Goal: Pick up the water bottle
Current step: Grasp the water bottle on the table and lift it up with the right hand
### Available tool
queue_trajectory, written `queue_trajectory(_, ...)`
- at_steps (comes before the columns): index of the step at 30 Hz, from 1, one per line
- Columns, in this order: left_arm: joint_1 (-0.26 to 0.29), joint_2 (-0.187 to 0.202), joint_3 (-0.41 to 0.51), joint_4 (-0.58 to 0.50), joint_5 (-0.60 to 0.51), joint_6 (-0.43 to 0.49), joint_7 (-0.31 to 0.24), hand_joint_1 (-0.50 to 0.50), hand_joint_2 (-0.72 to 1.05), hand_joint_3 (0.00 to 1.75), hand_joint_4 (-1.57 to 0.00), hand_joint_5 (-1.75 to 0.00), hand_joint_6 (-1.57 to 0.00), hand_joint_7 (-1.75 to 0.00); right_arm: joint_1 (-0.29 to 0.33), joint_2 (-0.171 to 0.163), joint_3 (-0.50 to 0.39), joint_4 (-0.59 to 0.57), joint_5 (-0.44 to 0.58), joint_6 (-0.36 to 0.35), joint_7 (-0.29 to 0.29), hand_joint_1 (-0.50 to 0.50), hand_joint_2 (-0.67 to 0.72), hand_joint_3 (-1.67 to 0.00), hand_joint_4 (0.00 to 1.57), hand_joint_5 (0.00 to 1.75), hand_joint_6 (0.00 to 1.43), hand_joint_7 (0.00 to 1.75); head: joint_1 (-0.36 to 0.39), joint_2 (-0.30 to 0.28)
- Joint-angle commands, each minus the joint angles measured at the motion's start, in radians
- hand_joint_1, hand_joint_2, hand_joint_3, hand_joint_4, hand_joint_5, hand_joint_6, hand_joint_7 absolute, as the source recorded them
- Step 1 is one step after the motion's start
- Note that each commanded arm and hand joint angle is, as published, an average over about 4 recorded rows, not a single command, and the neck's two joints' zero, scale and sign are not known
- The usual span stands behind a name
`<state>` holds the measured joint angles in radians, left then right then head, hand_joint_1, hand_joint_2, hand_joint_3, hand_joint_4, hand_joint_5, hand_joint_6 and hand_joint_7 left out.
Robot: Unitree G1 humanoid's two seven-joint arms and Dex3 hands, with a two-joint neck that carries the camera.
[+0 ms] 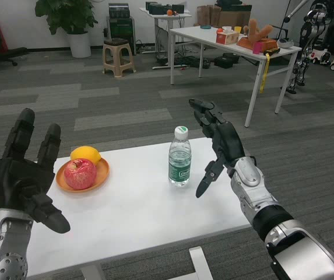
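Two hands are up over the white table (137, 216), and neither one holds anything. Starting at the left, your left hand (27, 175) is raised at the near left edge, fingers apart and pointing up, well apart from the bottle. Just right of it sits an orange plate (101, 175) carrying a red apple (80, 173) with a lemon (85, 154) behind it; keep clear of that.

Next comes the water bottle (179, 157), standing upright a little right of the table's middle, toward the far edge. It is clear plastic with a white cap and a green label around its lower half, and it looks nearly full. Expect some weight, then, and thin walls that give under a hard squeeze. The smooth plastic may slip, so I would wrap the fingers around the body at label height, below the tapering shoulder, rather than pinching the cap. A nudge high up could tip it.

Farthest right, your right hand (216, 146) hovers just beside the bottle without touching it, fingers spread, thumb hanging down toward the tabletop.
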<state>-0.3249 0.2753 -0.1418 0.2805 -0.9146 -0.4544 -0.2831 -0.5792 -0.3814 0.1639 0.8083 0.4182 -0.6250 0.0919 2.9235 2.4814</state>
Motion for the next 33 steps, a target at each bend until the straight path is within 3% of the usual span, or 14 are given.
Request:
queue_trajectory(1, -0.020, -0.002, -0.005, 0.016, -0.003, -0.005, -0.005, -0.50, -0.68, 0.07, 0.00, 0.00, 0.00, 0.00, -0.060, 0.003, 0.022, 0.082, 0.003, 0.008, -0.014, -0.46, 0.60, 0.00, 0.00, 0.00, 0.00, 0.56, -0.007, -0.001)
queue_trajectory(19, -0.036, -0.016, -0.023, 0.045, -0.004, -0.009, -0.012, -0.49, -0.66, 0.07, 0.00, 0.00, 0.00, 0.00, -0.248, 0.025, 0.141, 0.440, 0.001, 0.019, -0.075, -0.46, 0.66, 0.00, 0.00, 0.00, 0.00, 0.56, -0.017, -0.010)
queue_trajectory(33, -0.035, -0.024, -0.026, 0.052, -0.023, -0.056, -0.018, -0.48, -0.64, 0.04, 0.00, 0.00, 0.00, 0.00, -0.289, 0.055, 0.249, 0.551, -0.001, 0.037, -0.118, -0.46, 0.66, 0.00, 0.00, 0.00, 0.00, 0.56, 0.002, -0.002)
